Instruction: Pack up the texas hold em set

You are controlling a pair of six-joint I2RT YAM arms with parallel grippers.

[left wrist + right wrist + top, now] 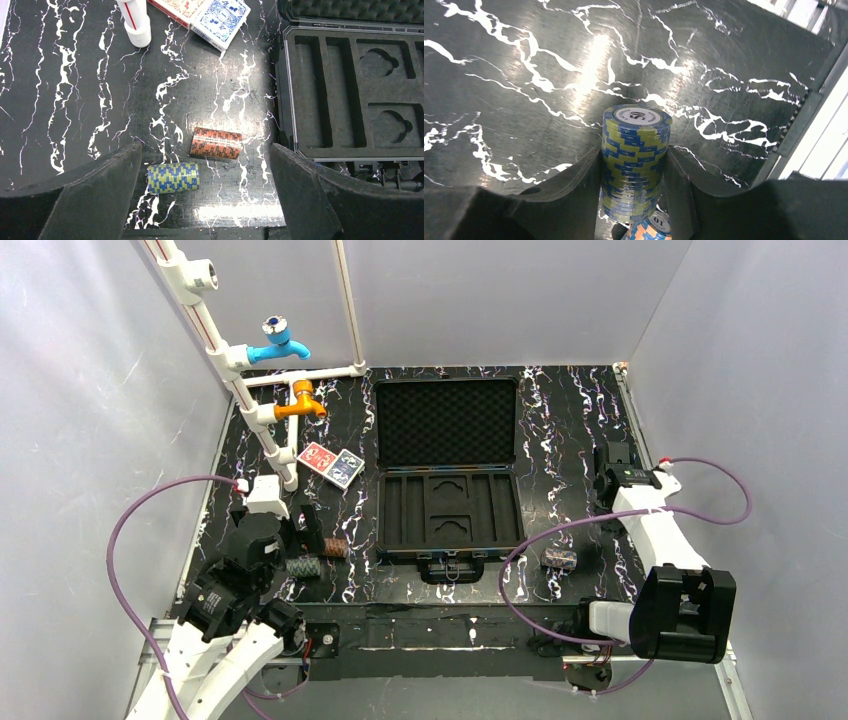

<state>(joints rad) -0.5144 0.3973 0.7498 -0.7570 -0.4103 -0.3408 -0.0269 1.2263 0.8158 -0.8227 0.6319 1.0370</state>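
Right pincer (633, 162) clasping chips (636, 127), seemingly marbled table (524, 75)

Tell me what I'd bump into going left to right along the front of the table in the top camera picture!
blue and yellow chip roll → orange chip roll → black case → greyish chip roll

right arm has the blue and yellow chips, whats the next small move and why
Probably lift the right gripper straight up a little. Its jaws press both sides of the blue and yellow chip roll, so the grip looks made. The roll is near the right edge of the table, well away from the open case, whose tray slots look empty. Clearing the table first allows the carry across.
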